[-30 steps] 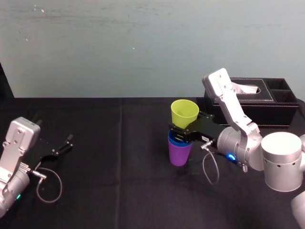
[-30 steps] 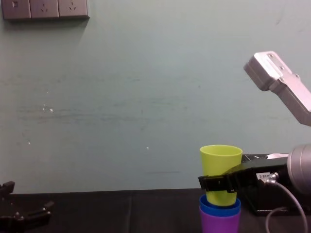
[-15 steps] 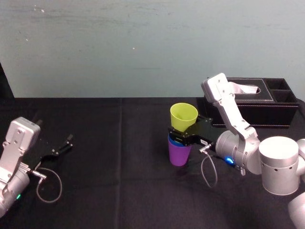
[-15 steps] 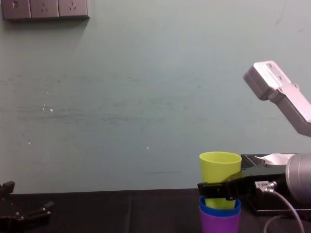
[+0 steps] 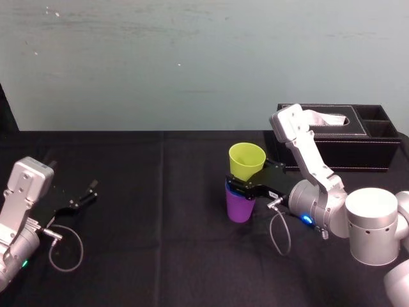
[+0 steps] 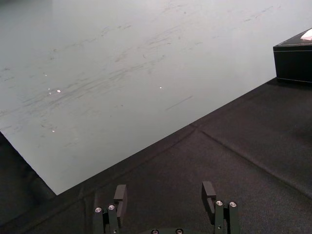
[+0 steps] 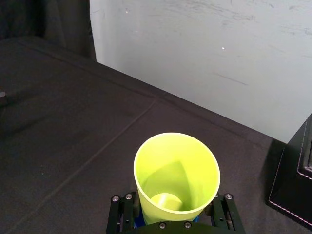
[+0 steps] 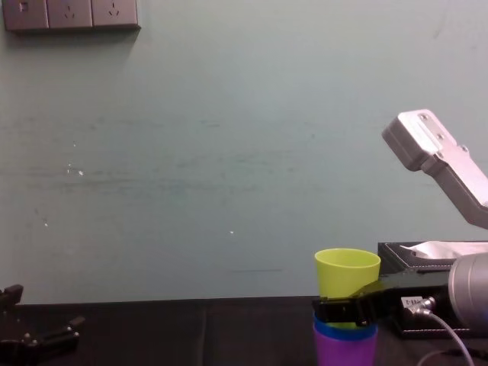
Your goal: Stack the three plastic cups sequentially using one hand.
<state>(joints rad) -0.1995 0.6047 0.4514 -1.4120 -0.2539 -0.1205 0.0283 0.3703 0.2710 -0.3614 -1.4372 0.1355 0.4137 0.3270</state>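
The right gripper [image 5: 245,181] is clamped low on the yellow-green cup [image 5: 246,160]. The cup's base sits in the blue cup [image 8: 345,330], which is nested in the purple cup [image 5: 239,206] mid-table, near the black tissue box [image 5: 339,144]. This looks like the last stacking step, almost seated. The next move calls for pressing it home, spreading the fingers and backing off without tipping the stack. The left gripper [image 6: 165,195] lies parked far left, fingers apart and empty. No writing is readable.
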